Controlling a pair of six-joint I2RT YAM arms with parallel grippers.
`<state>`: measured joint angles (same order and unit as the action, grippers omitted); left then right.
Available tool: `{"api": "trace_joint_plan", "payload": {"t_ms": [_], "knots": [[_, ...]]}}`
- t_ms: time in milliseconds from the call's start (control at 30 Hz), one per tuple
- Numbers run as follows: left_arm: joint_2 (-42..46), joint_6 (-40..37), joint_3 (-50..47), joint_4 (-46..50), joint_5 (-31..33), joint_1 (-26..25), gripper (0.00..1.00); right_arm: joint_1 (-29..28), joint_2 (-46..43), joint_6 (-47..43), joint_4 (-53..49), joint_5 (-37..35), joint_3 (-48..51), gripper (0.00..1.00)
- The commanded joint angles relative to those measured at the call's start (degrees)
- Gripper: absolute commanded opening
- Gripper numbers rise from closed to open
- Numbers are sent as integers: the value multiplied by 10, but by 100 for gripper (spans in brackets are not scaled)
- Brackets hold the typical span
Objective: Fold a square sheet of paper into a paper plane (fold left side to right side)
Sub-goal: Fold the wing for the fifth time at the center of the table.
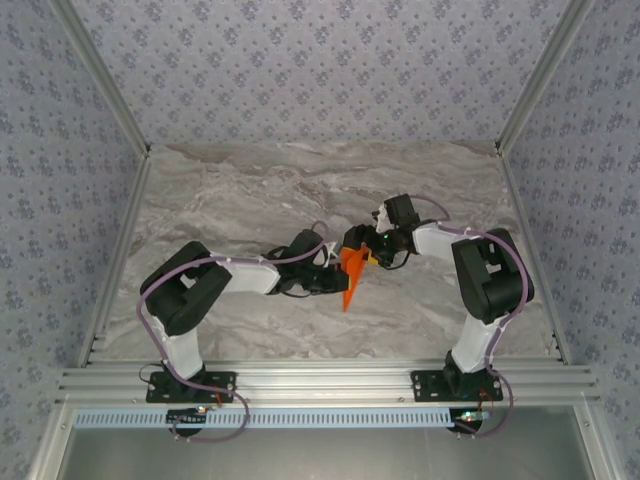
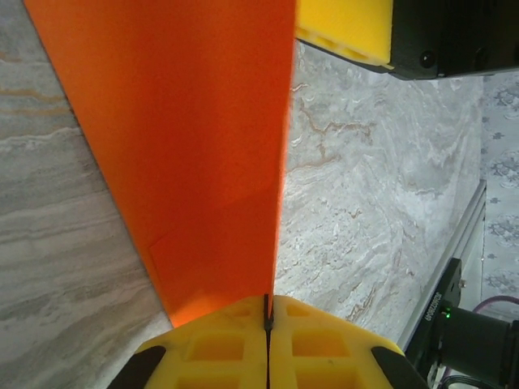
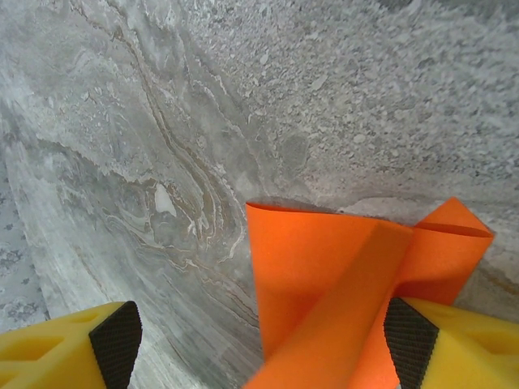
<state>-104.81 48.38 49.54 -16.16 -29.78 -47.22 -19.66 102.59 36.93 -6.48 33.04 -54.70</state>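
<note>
The orange-red paper plane (image 1: 350, 277) is a narrow pointed dart, held upright off the marble table with its tip toward the near edge. My left gripper (image 1: 334, 277) is shut on its edge; in the left wrist view the yellow fingers (image 2: 219, 348) meet on the orange sheet (image 2: 186, 146) at the gripper's tip (image 2: 268, 312). My right gripper (image 1: 366, 249) is at the dart's far end. Its jaws (image 3: 261, 340) stand wide open, with the folded paper (image 3: 324, 275) between them, against the right-hand finger (image 3: 454, 344). Its yellow finger (image 2: 345, 28) also appears beyond the paper.
The grey marble tabletop (image 1: 250, 190) stretches bare around both arms. Aluminium frame rails (image 1: 320, 380) run along the near edge and up both sides. The right arm's base (image 2: 466, 340) stands at the table's edge.
</note>
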Motion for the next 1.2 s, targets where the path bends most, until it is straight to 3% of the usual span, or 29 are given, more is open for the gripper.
{"api": "trace_joint_plan", "payload": {"t_ms": [0, 567, 1167], "knots": [[-14, 9, -8, -42, -35, 8, 6, -4, 29, -26, -49, -38, 4, 84], [-53, 33, -24, -109, -86, 29, 6, -6, 30, -36, -63, -41, -2, 84], [-60, 32, -40, -128, -93, 44, 6, -6, 20, -48, -59, -32, -1, 85]]}}
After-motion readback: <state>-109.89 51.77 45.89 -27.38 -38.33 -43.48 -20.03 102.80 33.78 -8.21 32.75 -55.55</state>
